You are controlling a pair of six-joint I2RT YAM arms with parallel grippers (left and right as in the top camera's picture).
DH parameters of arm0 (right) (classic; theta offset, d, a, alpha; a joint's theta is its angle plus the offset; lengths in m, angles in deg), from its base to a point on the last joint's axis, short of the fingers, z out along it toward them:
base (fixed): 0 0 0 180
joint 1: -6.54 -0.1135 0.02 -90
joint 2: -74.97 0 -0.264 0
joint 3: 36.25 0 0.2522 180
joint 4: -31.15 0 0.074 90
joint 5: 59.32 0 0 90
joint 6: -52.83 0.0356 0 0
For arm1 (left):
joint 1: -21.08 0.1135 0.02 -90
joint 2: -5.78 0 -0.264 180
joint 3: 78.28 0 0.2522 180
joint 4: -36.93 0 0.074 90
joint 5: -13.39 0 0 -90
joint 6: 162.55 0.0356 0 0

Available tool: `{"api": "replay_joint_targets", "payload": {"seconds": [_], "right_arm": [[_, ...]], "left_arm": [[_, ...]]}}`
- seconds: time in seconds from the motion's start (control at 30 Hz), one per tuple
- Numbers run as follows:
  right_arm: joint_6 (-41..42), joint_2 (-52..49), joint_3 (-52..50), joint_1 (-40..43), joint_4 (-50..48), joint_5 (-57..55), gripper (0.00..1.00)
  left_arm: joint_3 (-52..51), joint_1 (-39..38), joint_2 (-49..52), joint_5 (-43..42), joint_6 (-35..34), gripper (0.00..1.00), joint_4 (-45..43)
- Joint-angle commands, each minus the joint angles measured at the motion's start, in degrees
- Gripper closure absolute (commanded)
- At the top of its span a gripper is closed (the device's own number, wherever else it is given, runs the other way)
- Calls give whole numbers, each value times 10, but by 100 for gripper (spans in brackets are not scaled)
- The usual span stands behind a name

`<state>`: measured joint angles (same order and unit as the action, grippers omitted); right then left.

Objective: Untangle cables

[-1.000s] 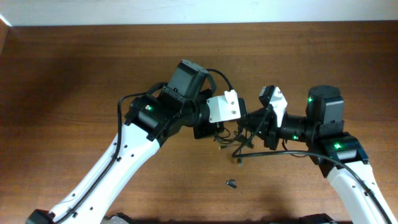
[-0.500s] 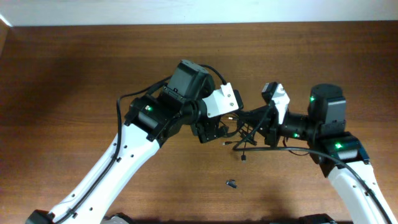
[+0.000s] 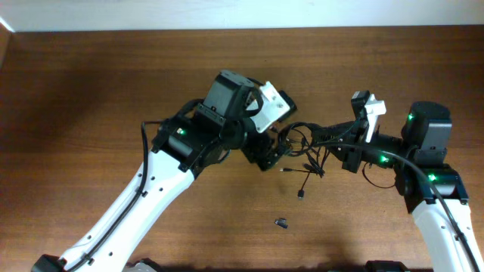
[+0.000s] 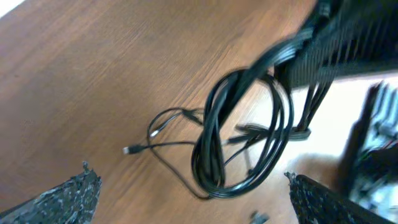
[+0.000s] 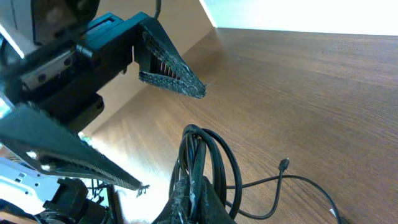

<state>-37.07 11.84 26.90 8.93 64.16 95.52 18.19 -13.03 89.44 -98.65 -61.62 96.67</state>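
The cables [image 3: 301,143] are a bundle of thin black loops lifted above the table between the two grippers. Loose strands hang from the bundle, and one plug end [image 3: 301,195] is near the wood. My right gripper [image 3: 327,137] is shut on the bundle. In the right wrist view its fingers [image 5: 200,198] pinch the looped cables [image 5: 214,158]. A plug [image 5: 283,164] hangs above the table. My left gripper [image 3: 277,148] stands wide open just left of the bundle. In the left wrist view the loop of cables [image 4: 244,140] hangs ahead of the open left gripper [image 4: 193,202], apart from both fingers.
A tiny dark stubby piece [image 3: 280,222] lies on the wooden table [image 3: 91,91] in front of the grippers. The left arm's thicker black cable [image 3: 147,128] loops beside its elbow. The table's far edge meets a white wall.
My left gripper has opened and let go of the cables. My right gripper has pulled back to the right with the bundle, stretching the loops out.
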Motion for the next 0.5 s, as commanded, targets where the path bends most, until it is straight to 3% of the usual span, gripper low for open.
{"api": "replay_joint_targets", "payload": {"seconds": [0.0,0.07,0.3,0.47], "right_arm": [[48,11,6,4,-39,20,96],[100,11,6,4,-86,20,96],[157,10,6,4,-137,-85,96],[252,10,6,3,-245,-85,96]], "left_arm": [[5,0,-11,-26,-191,1,-3],[5,0,-9,-26,-276,1,-5],[5,0,-9,-26,-598,2,-5],[5,0,-9,-21,-729,0,-5]]}}
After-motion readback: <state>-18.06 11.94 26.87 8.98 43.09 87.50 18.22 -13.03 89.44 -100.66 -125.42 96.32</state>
